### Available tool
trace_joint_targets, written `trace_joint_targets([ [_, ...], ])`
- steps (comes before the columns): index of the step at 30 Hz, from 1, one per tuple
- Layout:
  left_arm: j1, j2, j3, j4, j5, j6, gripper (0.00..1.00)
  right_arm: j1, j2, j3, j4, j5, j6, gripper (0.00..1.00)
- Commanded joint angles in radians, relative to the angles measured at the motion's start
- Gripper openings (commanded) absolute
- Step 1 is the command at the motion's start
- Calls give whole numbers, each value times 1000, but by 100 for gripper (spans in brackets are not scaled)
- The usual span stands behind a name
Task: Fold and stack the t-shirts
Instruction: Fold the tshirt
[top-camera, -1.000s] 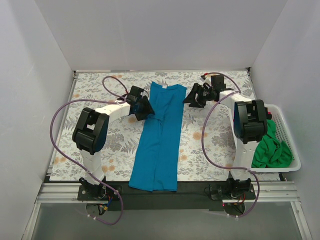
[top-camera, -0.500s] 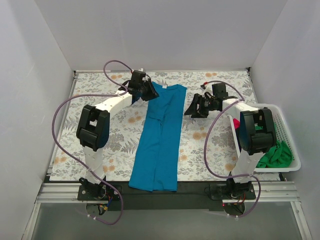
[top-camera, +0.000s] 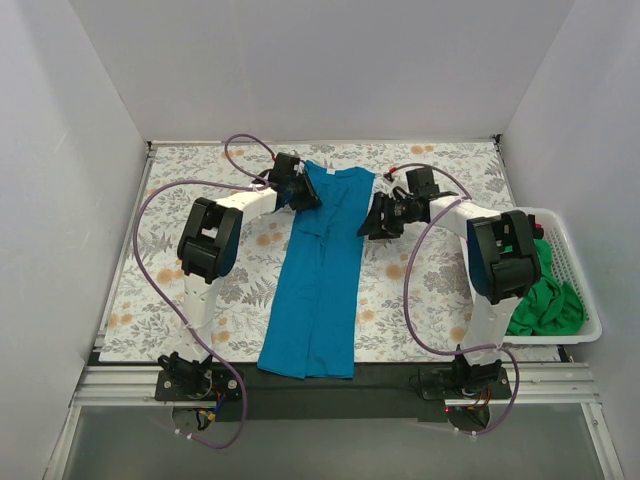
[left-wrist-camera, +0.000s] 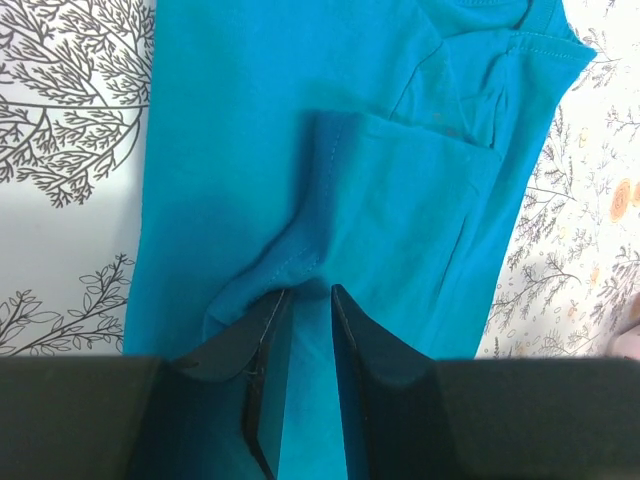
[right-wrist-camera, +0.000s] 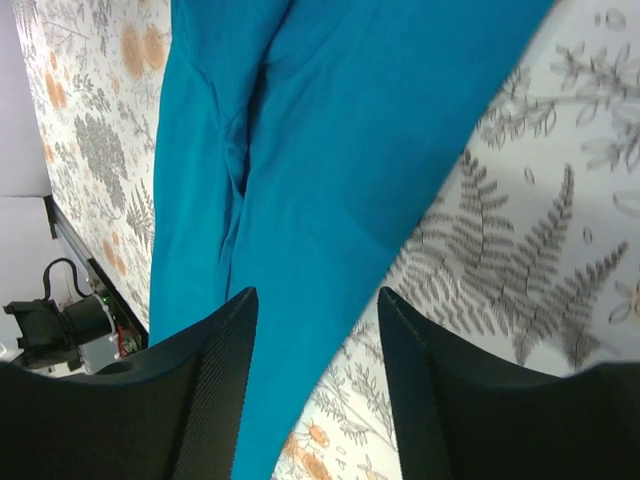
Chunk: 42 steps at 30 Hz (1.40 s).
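The teal-blue t-shirt (top-camera: 320, 280) lies folded lengthwise into a long strip down the middle of the floral table, collar at the far end. My left gripper (top-camera: 303, 198) is at its upper left edge. In the left wrist view the jaws (left-wrist-camera: 310, 290) stand nearly closed, at a puckered ridge of the teal shirt (left-wrist-camera: 400, 180). My right gripper (top-camera: 372, 222) is open over the shirt's right edge. In the right wrist view its jaws (right-wrist-camera: 316, 290) stand wide apart above the teal cloth (right-wrist-camera: 330, 150) and the table. A green t-shirt (top-camera: 548, 305) lies in the basket.
The white slatted basket (top-camera: 580, 280) stands at the table's right edge beside the right arm's base. The floral table cover (top-camera: 430, 290) is bare on both sides of the shirt. White walls close in the left, back and right. Purple cables loop over both arms.
My left gripper moved up along the shirt's left edge toward the collar, then settled slightly inward. My right gripper moved down and left onto the shirt's right edge. The shirt's outline is unchanged.
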Motion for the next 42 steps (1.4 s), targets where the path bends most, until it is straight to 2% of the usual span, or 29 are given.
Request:
trace_joint_targets([
  [1,1,28,19,-18,-46,-3,22,21,67,94,60,7,-2,56],
  [6,11,49,27,-18,-53,-27,22,50,186,202,114,-28,38,44],
  [11,27,81,54,-16,-71,-81,23,49,312,279,147,-7,49,38],
  [20,62,186,169,-18,-39,-216,29,-36,502,528,131,50,56,37],
  [25,68,238,251,-15,-20,-253,40,-89,559,667,60,45,30,38],
  [27,70,238,275,-2,-23,-253,44,-99,547,677,33,41,9,38],
  [30,70,220,286,16,-28,-251,56,-100,500,670,-13,38,-28,42],
  [31,70,206,294,19,-28,-238,63,-99,465,664,-39,36,-49,43],
  [35,71,152,341,19,-63,-159,78,-97,346,607,-93,32,-77,52],
  [38,70,74,357,13,-86,-80,85,-96,227,511,-147,68,-82,58],
  [41,67,-40,309,-39,-121,-18,88,-77,61,377,-237,159,-103,64],
  [42,64,-76,309,-56,-122,-9,88,-73,61,337,-262,182,-112,64],
])
